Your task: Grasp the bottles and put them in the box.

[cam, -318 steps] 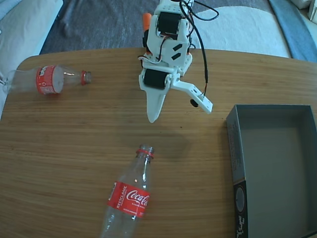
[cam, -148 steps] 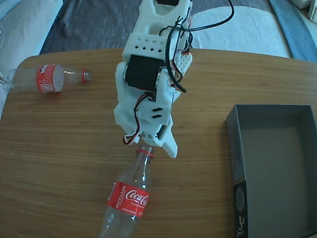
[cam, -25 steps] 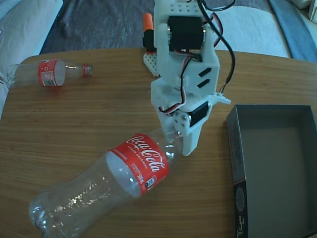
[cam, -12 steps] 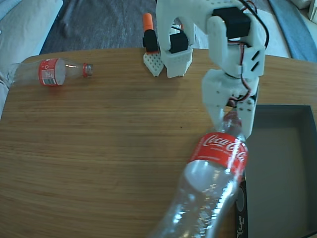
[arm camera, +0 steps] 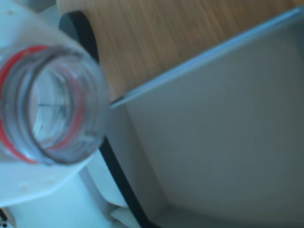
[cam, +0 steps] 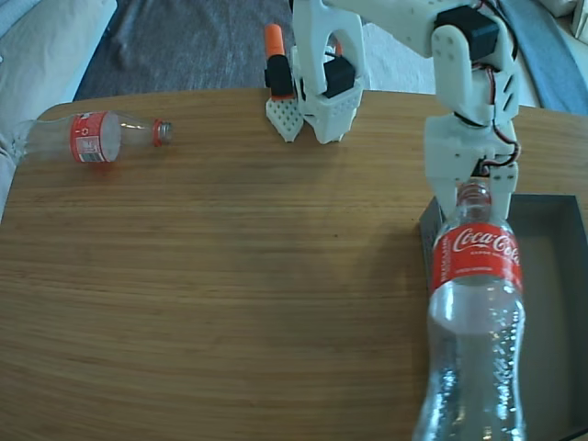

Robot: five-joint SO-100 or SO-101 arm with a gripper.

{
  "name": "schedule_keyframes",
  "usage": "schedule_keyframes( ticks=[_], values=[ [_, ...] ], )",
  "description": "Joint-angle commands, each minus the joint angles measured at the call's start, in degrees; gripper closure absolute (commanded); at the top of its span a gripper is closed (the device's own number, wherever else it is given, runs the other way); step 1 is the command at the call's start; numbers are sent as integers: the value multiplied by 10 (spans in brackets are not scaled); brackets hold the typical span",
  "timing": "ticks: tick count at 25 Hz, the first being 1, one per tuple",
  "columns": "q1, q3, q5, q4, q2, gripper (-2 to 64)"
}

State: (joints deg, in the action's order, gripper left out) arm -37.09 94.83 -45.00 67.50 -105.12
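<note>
My gripper is shut on the neck of a clear Coca-Cola bottle with a red label. The bottle hangs in the air, its base toward the camera, above the left wall of the dark-grey box. In the wrist view the open bottle mouth with its red ring fills the left side, held against a white finger, and the grey box floor lies below. A second bottle lies on its side at the table's far left.
The wooden table spreads left of the box. The arm's white base with an orange part stands at the back edge. A sofa edge shows at top left, beyond the table.
The arm has swung right with the bottle. The bottle has moved from the open table to over the box's left wall and now points straight at the camera. The far-left bottle lies still.
</note>
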Motion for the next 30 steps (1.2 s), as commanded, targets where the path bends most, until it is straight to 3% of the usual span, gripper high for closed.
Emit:
schedule_keyframes(
  ticks=[1, 22, 30],
  values=[
    [-9, -41, -2, 1, 4, 618],
    [-76, -134, -2, 2, 131, 617],
    [-82, -149, 4, 95, 156, 616]
  ],
)
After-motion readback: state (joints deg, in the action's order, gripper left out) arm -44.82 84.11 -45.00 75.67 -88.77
